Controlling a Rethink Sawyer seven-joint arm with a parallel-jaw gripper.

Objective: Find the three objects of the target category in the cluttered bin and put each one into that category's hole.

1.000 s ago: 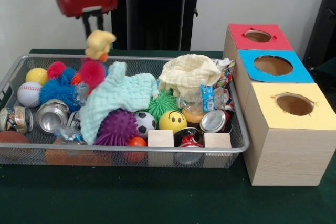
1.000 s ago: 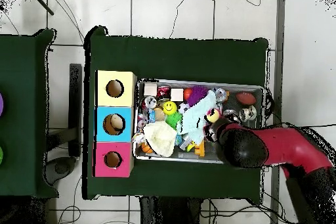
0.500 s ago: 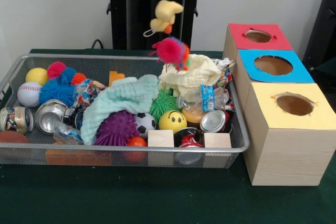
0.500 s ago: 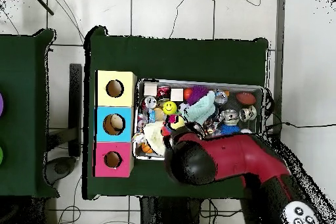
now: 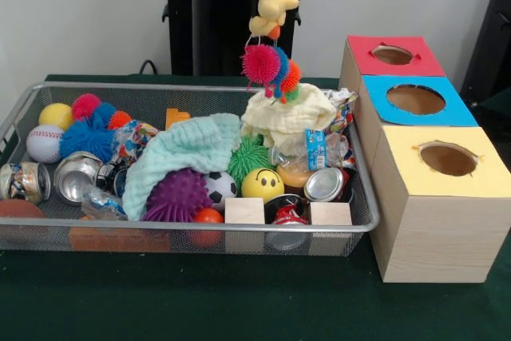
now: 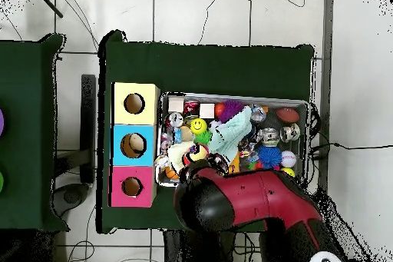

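The bin (image 5: 200, 229) is a silver wire-mesh tray full of toys, cloths and cans; it also shows in the overhead view (image 6: 230, 95). A plush toy hangs in the air above the bin's back right part: a yellow duck (image 5: 274, 7) on top, with pink, blue, orange and green pom-poms (image 5: 267, 65) dangling over a cream cloth (image 5: 291, 113). It hangs from the gripper, which is shut on it, its dark fingers just above it against the black pedestal in the front view. In the overhead view the red arm's head (image 6: 203, 197) covers the gripper. Three wooden boxes have holes in red (image 5: 395, 55), blue (image 5: 415, 100) and yellow (image 5: 447, 161) tops.
In the bin lie a mint cloth (image 5: 188, 149), a purple spiky ball (image 5: 177, 195), a yellow smiley ball (image 5: 262, 184), a baseball (image 5: 44, 143), crushed cans (image 5: 76, 177) and wooden blocks (image 5: 244, 211). The black pedestal (image 5: 231, 13) stands behind.
The plush toy came up out of the bin's left part and moved right towards the boxes. The arm swung along with it.
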